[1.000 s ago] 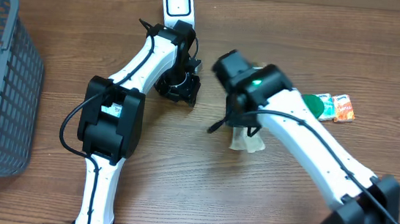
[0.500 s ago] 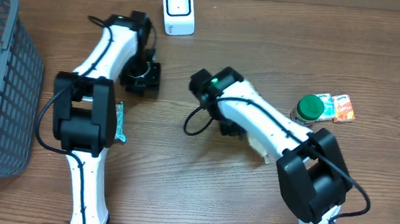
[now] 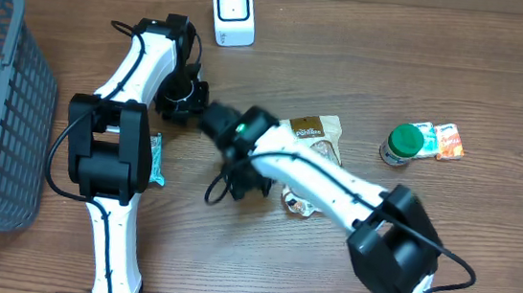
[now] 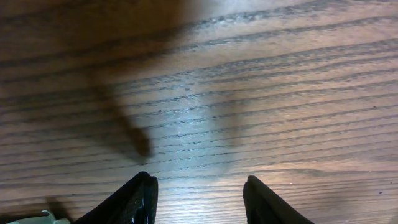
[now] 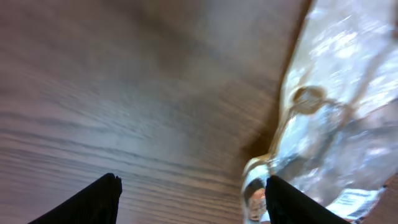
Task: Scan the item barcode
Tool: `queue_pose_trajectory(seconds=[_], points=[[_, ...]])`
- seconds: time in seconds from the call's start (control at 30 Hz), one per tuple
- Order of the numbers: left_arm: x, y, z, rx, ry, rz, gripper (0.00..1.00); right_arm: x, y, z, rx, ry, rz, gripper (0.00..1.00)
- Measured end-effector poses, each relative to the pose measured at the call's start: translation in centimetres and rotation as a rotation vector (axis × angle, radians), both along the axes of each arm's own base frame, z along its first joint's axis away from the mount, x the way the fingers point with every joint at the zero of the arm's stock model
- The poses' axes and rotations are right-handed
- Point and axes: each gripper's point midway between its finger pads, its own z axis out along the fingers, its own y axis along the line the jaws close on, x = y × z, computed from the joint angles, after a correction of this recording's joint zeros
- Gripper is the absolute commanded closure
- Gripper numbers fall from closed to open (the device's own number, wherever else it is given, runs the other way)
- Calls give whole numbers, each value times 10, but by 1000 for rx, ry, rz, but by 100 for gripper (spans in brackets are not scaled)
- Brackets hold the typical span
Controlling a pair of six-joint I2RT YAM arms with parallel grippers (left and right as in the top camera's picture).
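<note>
A clear snack packet [image 3: 312,142] with a brown label lies near the middle of the wooden table [image 3: 366,60], well apart from the white scanner [image 3: 232,11] at the far edge. The right gripper [image 3: 251,178] hangs just left of the packet, its jaws spread wide and holding nothing. In the wrist view the packet sits outside the jaws, its clear edge at the right-hand fingertip [image 5: 285,204]. The left gripper [image 3: 181,98] is half open over bare wood and also empty.
</note>
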Motion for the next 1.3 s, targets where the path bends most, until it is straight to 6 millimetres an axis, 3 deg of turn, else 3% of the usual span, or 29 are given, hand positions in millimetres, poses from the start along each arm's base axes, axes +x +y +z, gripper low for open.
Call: queue_pose_trajectory(seconds=[0.13,0.3,0.43,0.6,0.83,1.13,1.3], points=[[-1,-9,0,-3,-4,-20,51,33,-20,23,94,20,-127,29],[1,-26,-1,-7,-28,-61,50,54,-86,39,102,87,-371,37],[2,-36,-1,-13,-39,-82,50,61,-133,25,50,110,-546,40],[2,-39,-1,-16,-40,-87,50,43,-173,-12,-59,164,-643,41],[2,-39,-1,-16,-40,-87,50,23,-196,-45,-173,166,-648,45],[2,-39,-1,-16,-40,-87,47,26,-214,-54,-256,92,-676,45],[0,-37,0,-15,-31,-84,48,12,-217,-64,-277,124,-676,48]])
